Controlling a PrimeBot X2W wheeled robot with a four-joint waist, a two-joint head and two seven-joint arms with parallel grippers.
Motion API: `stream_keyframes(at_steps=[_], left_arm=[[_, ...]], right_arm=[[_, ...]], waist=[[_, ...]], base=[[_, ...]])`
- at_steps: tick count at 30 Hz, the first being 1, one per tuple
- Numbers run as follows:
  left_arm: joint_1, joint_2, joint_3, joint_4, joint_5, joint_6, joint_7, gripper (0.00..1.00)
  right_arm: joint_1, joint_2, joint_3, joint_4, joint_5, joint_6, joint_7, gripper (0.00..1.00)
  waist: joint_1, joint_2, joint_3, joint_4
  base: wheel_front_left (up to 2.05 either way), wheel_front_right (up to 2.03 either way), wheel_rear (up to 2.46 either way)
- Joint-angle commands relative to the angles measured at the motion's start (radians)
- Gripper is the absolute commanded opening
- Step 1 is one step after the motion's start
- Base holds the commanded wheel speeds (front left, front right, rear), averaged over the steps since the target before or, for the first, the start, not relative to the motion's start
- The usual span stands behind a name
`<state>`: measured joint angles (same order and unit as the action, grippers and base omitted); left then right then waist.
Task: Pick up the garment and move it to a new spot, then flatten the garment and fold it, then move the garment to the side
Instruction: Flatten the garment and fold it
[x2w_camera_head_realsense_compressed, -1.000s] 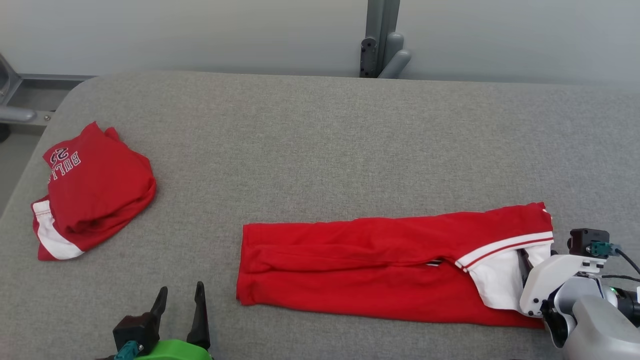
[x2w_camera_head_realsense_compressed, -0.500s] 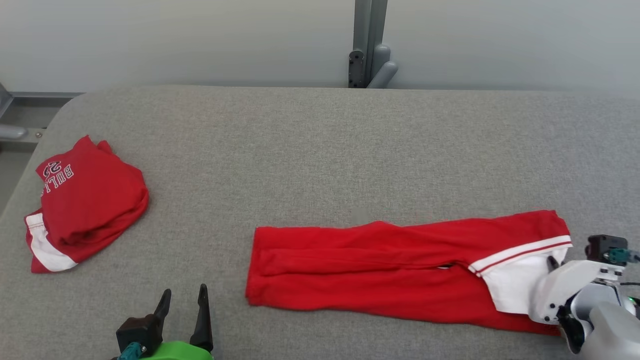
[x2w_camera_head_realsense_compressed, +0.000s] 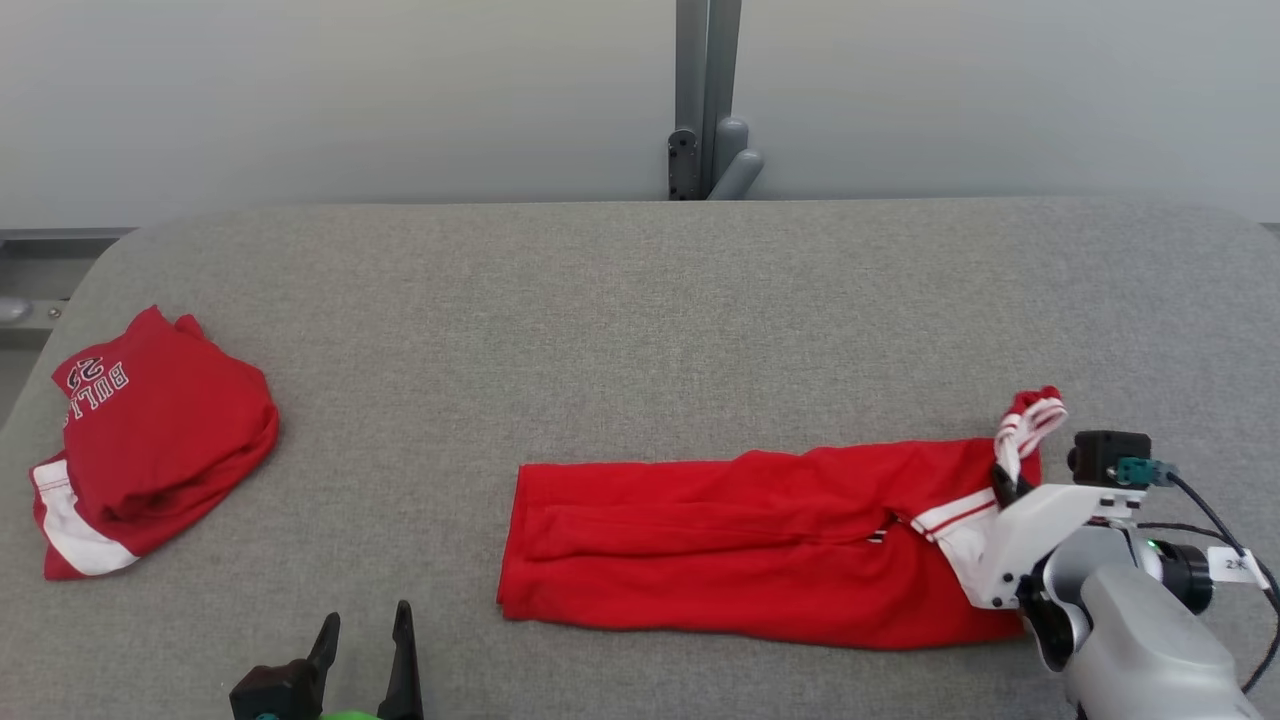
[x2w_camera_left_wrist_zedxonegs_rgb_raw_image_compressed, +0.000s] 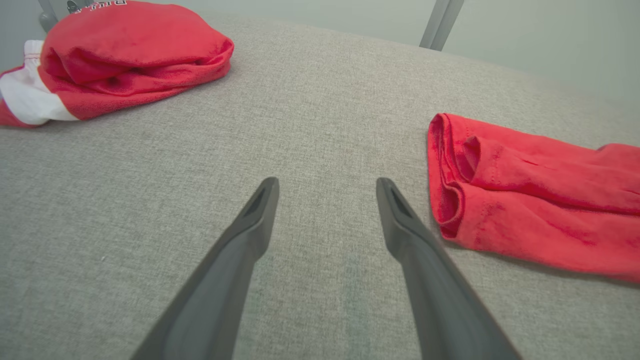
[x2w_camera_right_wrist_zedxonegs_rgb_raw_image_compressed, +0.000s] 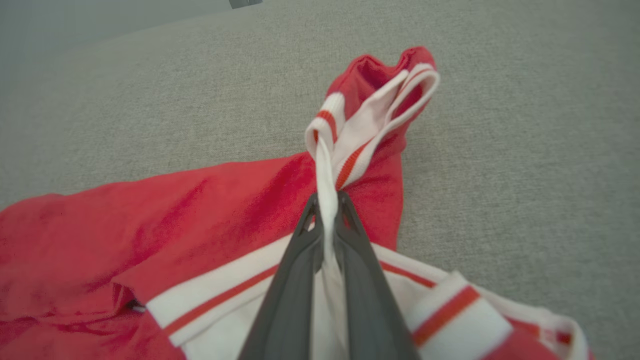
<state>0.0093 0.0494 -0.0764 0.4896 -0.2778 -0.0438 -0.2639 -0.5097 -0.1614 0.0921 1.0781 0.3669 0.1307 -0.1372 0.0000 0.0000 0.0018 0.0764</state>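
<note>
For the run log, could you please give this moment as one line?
right gripper: shut on garment edge | left gripper: open, empty | shirt: far left

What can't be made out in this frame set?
- Head view: the right end effector tips, hidden by the bunched hem of the long red garment.
- Head view: the left end effector body, cut off by the bottom edge.
- Left wrist view: lettering on the folded red garment, cut by the top edge.
</note>
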Motion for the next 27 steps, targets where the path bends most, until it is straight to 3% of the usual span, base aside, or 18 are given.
stream_keyframes(at_steps=[1, 8, 14, 20, 27], left_arm=[[0.007, 0.003, -0.002, -0.001, -0.007, 0.001, 0.0, 1.0], [-0.001, 0.003, -0.034, -0.007, -0.018, 0.009, 0.0, 1.0], [-0.006, 0.003, -0.06, -0.004, -0.027, 0.003, 0.0, 1.0], [-0.019, 0.003, -0.082, 0.002, -0.029, 0.0, 0.0, 1.0], [-0.043, 0.003, -0.118, -0.003, -0.04, 0.0, 0.0, 1.0]], right_arm=[[0.009, 0.003, 0.012, -0.019, 0.013, 0.0, 0.007, 0.0], [0.086, 0.021, 0.221, -0.305, 0.168, 0.0, 0.149, 0.0], [0.154, 0.016, 0.344, -0.515, 0.275, 0.0, 0.242, 0.0], [0.147, 0.051, 0.42, -0.565, 0.288, 0.0, 0.268, 0.0], [0.084, 0.088, 0.48, -0.506, 0.275, 0.0, 0.245, 0.0]], waist=[[0.0, 0.0, -0.006, -0.01], [0.0, 0.0, -0.014, -0.023], [0.0, 0.0, -0.01, 0.006], [0.0, 0.0, 0.002, 0.079], [0.0, 0.0, 0.029, 0.178]], base=[[0.0, 0.0, 0.0], [0.0, 0.0, 0.0], [0.0, 0.0, 0.0], [0.0, 0.0, 0.0], [0.0, 0.0, 0.0]])
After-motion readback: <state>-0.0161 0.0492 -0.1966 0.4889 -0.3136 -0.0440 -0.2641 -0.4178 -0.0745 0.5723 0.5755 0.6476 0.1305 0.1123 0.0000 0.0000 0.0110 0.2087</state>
